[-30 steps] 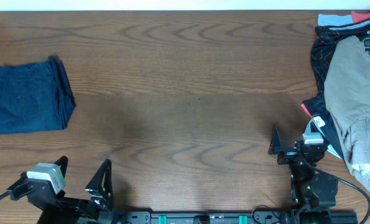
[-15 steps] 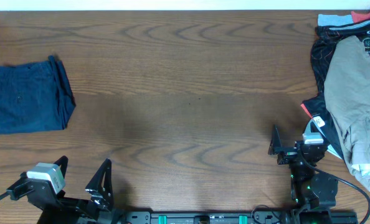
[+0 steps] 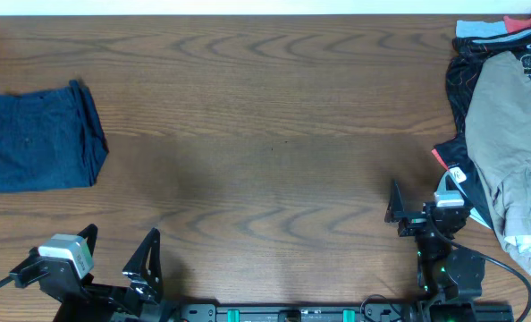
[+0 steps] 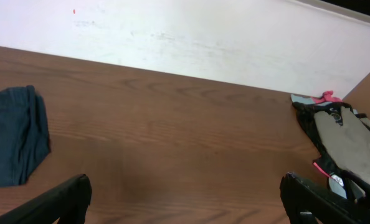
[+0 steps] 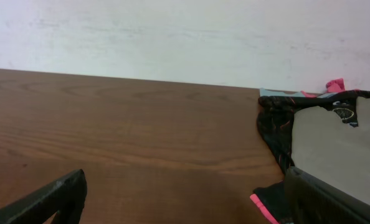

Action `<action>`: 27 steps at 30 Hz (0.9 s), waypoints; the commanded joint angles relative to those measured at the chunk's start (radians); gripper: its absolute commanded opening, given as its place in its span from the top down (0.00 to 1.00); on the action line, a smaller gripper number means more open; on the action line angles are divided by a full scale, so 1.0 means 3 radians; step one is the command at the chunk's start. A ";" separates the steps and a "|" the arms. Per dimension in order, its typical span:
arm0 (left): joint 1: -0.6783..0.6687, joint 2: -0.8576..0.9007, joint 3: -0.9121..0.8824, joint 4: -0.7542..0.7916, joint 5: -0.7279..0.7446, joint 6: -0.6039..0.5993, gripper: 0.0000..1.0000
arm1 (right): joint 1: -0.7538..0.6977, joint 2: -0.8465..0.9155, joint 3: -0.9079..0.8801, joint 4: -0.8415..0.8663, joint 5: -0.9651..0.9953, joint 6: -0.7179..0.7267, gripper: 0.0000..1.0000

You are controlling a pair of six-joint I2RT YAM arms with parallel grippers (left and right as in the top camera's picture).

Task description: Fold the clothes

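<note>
At the bottom edge of the overhead frame my left claw (image 3: 118, 249) hangs with its jaws wide apart and nothing between them. My right claw (image 3: 420, 199), at the lower right, is spread just as wide and is equally empty, close to the edge of a garment pile. Beyond both runs the wood-grain tabletop (image 3: 265, 116).

The navy shorts (image 3: 35, 143) lie flat at the left edge of the frame, at middle height and well apart from both claws, as a compact rectangle. I judge the fold to be made, so the step in hand is checking and tidying it. The right side of the bundle looks bunched, with a small peak at its upper right corner. If I tidy, I should use the left claw, the nearer one. It should come in low, pinch only the top layer at that corner and draw it square without dragging the whole bundle.

At the upper right the beige-khaki garment (image 3: 511, 134) lies on a black patterned garment (image 3: 462, 72). Neither is mine to fold, so the right claw should move off without snagging them.
</note>
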 commanded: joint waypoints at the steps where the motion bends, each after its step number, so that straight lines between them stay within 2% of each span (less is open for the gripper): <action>1: -0.0013 -0.0001 -0.0017 0.0014 -0.0039 -0.0005 0.02 | 0.0031 -0.0022 -0.0005 -0.0013 0.0046 -0.0041 0.01; 7: 0.0039 -0.0001 -0.0017 0.0013 -0.0039 -0.0006 0.02 | 0.0031 -0.0022 -0.0005 -0.0013 0.0046 -0.0041 0.01; 15: 0.0650 -0.0004 -0.0085 -0.0427 -0.0170 0.0023 0.02 | 0.0031 -0.0020 -0.0005 -0.0013 0.0046 -0.0041 0.01; 22: 0.0987 -0.0051 -0.0632 -0.0392 -0.0245 0.0023 0.02 | 0.0031 -0.0020 -0.0005 -0.0013 0.0046 -0.0041 0.01; 27: 0.1002 -0.0346 -0.1207 0.0004 -0.0268 0.0022 0.02 | 0.0031 -0.0020 -0.0005 -0.0013 0.0046 -0.0042 0.01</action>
